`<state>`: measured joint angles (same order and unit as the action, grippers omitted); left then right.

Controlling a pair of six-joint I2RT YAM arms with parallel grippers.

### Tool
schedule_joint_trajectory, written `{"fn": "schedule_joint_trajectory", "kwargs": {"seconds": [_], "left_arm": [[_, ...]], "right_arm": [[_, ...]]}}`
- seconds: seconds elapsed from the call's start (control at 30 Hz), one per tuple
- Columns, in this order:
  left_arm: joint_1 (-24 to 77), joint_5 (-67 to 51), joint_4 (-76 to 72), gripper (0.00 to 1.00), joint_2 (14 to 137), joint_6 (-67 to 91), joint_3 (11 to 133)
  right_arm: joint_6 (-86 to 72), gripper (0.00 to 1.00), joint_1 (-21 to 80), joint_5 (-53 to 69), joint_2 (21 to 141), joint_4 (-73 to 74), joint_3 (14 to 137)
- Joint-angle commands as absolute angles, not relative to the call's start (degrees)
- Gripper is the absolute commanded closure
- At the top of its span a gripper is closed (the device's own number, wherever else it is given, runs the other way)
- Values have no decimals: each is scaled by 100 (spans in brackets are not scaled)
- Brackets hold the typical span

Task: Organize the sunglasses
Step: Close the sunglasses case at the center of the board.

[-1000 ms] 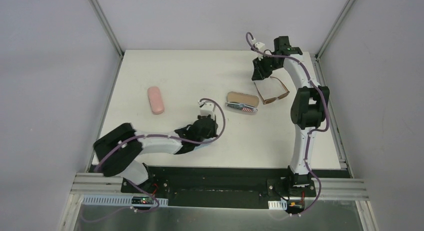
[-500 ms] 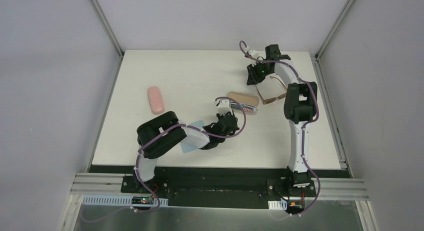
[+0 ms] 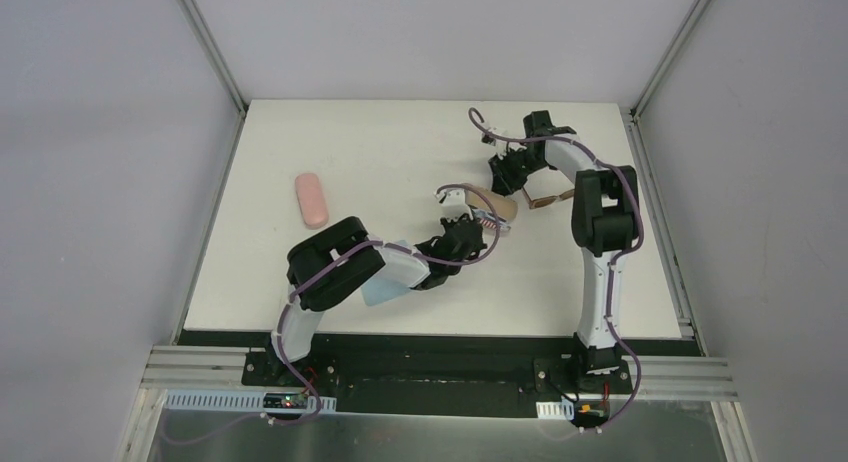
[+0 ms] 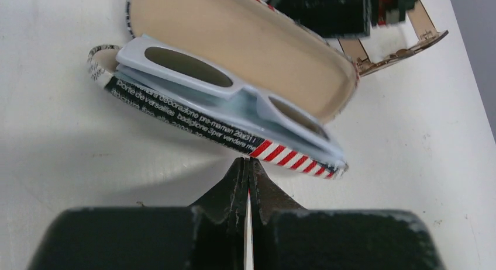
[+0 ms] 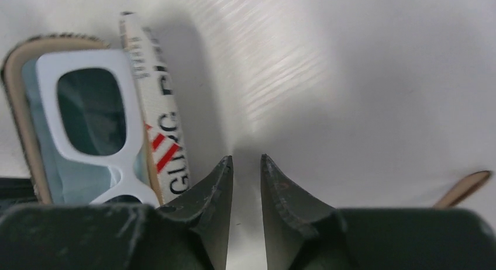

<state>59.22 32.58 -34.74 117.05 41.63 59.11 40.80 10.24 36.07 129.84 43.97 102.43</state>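
The pale whitish sunglasses (image 4: 234, 92) lie folded in the open black-and-white lettered case (image 4: 193, 121), on a light blue lining cloth; they also show in the right wrist view (image 5: 88, 127). My left gripper (image 4: 245, 163) is shut and empty, its tips at the case's near rim. My right gripper (image 5: 246, 159) is slightly open and empty, just beside the case's lid (image 5: 158, 130). The brown sunglasses (image 3: 549, 197) lie open on the table right of the case (image 3: 497, 204), beside my right gripper (image 3: 505, 177). My left gripper (image 3: 472, 227) reaches in from the front left.
A pink oblong case (image 3: 311, 200) lies at the left of the table. A light blue cloth (image 3: 378, 293) lies under my left arm near the front. The white table (image 3: 400, 142) ends at grey walls behind and at both sides.
My left arm swung right and forward until its shut gripper reached the open case. My right gripper came down and left from the back to the case's lid.
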Motion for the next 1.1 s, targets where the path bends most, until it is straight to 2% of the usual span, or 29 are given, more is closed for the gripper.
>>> {"fn": "schedule_joint_trajectory", "kwargs": {"seconds": [0.0,0.4,0.73,0.9,1.07], "left_arm": [[5822,3356,-3621,100,11737,4225,6091],[5784,3304,-4020,100,11825,4025,6181],[5787,3254,-4511,100,11761,3742,6046],[5783,3233,-4737,100,11786,3704,5954],[5792,3204,-4598,100,11521,3933,5659]], "right_arm": [[4380,73,1185,3802,12232,4585,9704],[3515,73,1734,3610,11182,4074,8380],[2967,74,2465,2466,10873,3156,7400],[2838,74,2483,2435,10549,2829,7008],[2696,74,2014,2738,10384,2918,7268]]}}
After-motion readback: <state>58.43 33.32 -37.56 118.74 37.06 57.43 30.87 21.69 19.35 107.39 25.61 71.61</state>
